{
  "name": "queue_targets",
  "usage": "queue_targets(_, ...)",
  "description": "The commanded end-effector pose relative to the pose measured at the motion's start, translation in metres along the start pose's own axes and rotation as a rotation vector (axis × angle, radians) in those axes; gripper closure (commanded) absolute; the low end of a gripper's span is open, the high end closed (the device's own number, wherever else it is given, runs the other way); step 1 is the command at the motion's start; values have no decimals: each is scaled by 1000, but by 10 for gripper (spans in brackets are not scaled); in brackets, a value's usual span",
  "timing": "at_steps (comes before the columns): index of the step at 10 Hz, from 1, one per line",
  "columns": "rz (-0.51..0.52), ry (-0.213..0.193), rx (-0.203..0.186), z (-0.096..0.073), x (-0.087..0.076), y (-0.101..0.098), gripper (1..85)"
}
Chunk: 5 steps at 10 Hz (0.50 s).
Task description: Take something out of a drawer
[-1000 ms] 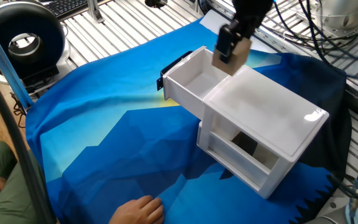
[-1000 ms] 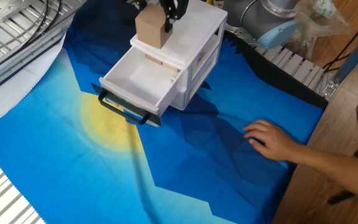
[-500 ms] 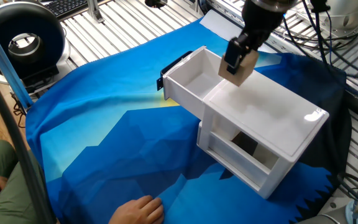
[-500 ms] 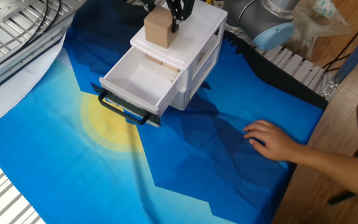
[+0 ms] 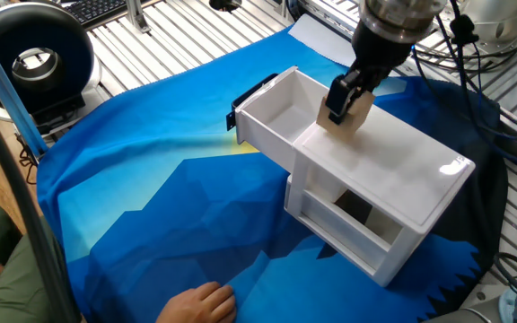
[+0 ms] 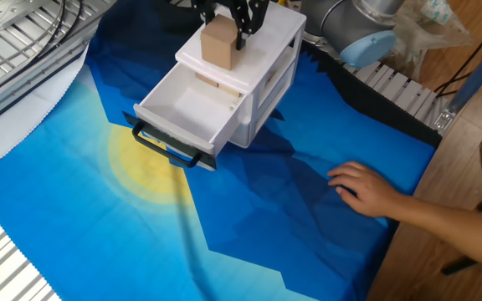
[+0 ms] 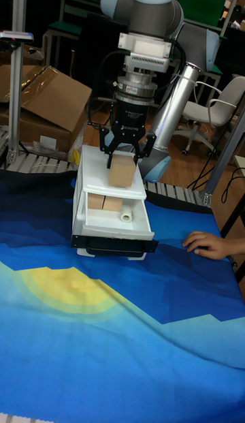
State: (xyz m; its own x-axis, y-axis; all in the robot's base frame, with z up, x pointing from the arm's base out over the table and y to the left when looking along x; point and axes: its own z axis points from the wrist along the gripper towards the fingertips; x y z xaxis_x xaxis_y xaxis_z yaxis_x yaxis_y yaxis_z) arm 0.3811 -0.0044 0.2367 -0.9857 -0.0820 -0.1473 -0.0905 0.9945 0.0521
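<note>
Here the gripper (image 7: 124,152) clamps a plain tan wooden cube (image 7: 122,171) over the glossy white box (image 5: 393,179); below, the drawer (image 7: 112,227) stands open on blue cloth (image 6: 249,217).

Table covered by blue cloth (image 6: 291,209) with yellow sun print (image 6: 145,163). White two-drawer box (image 5: 380,193) sits on cloth, black-handled drawer (image 6: 182,113) pulled open over the sun. A person's hand (image 6: 365,188) rests flat on cloth near box.
</note>
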Motion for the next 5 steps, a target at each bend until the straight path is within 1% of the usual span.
queue_targets(1,-9,-24,-5,7,-3,0,847)
queue_targets(2,-21,-26,3,9,-4,-2,847)
queue_targets(3,-18,-17,-27,12,-1,5,787)
queue_targets(4,-37,-38,-20,14,-7,3,670)
queue_targets(5,-56,-39,-17,16,-7,2,617)
